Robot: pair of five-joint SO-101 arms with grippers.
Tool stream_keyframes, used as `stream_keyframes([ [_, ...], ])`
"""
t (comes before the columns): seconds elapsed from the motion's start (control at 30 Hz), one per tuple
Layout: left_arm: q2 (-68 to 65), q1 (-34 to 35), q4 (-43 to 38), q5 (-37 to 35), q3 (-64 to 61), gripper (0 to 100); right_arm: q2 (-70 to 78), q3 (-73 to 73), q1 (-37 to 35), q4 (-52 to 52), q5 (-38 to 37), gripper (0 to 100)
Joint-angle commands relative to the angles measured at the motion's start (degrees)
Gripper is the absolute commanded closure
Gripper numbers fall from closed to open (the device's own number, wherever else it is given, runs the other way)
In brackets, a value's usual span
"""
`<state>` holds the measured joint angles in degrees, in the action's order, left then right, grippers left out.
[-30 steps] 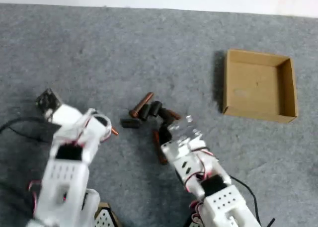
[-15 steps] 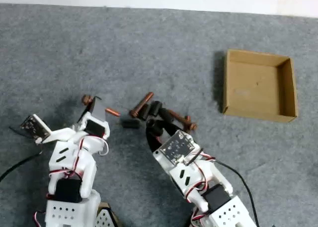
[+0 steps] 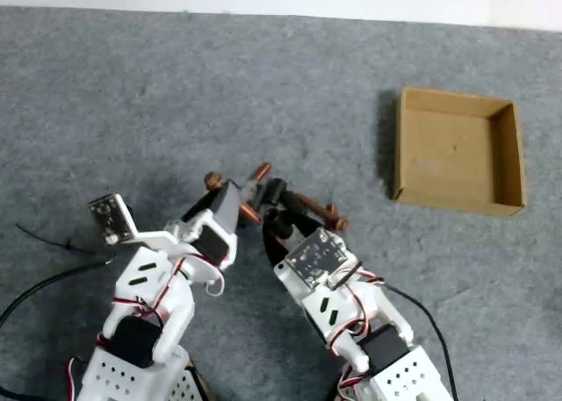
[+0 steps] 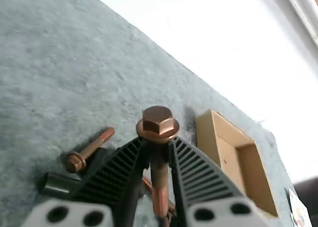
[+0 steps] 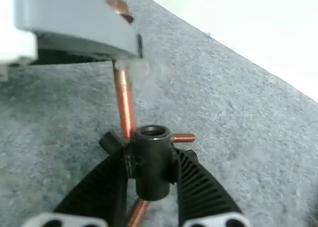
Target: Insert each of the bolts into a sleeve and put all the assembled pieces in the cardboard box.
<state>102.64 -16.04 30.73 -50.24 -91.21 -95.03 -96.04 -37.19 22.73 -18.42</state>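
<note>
Left of center on the gray desk, the left end effector is clamped on a copper bolt. It grips the shank just below the hex head, which stands clear above the fingertips. The bolt tilts down toward the middle of the desk. In the right wrist view its threaded end sits just beside the mouth of a black sleeve, outside the bore; whether tip and rim touch cannot be told.

That sleeve stands upright, open end up, pinched between the fingers of the right end effector, which meets the left one near the middle of the desk.

Behind the two end effectors lies the loose stock. A second bolt lies just past the left end effector, with a spare sleeve just beside it. A third bolt lies with its head toward the right. Beneath the right end effector, another copper shank rests on the desk.

Well apart at the far right, the cardboard box sits open side up on the desk.
</note>
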Motion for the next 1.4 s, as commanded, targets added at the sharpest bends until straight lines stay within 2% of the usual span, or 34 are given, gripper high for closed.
stream_keyframes([
  [0.0, 1.5, -2.8, -5.1, 1.0, 0.2, 99, 0.3, -8.0, 0.4, 0.0, -3.3, 99.3],
  [0.27, 1.5, 2.4, -20.9, 1.1, -4.8, 99, 0.4, -8.0, 0.3, 1.0, -4.6, 99.3],
  [0.5, 1.5, 0.5, -21.5, 0.8, -5.2, 99, 0.4, -8.0, 0.5, 1.0, -4.6, 99.3],
  [0.7, 1.5, -3.2, -18.1, 1.0, -5.1, 99, 0.4, -8.0, 0.5, 0.9, -4.6, 99.3],
  [1.0, 1.6, -3.6, -12.2, 0.8, -2.9, 99, 0.4, -7.9, 0.6, 0.9, -4.6, 99.3],
  [1.2, 1.6, -7.3, -8.6, 0.9, -1.9, 99, 0.4, -7.9, 0.6, 0.9, -4.6, 99.3],
  [1.37, 1.6, -7.8, -4.0, 0.8, 1.7, 99, 0.4, -7.9, 0.6, 0.9, -4.6, 99.3],
])
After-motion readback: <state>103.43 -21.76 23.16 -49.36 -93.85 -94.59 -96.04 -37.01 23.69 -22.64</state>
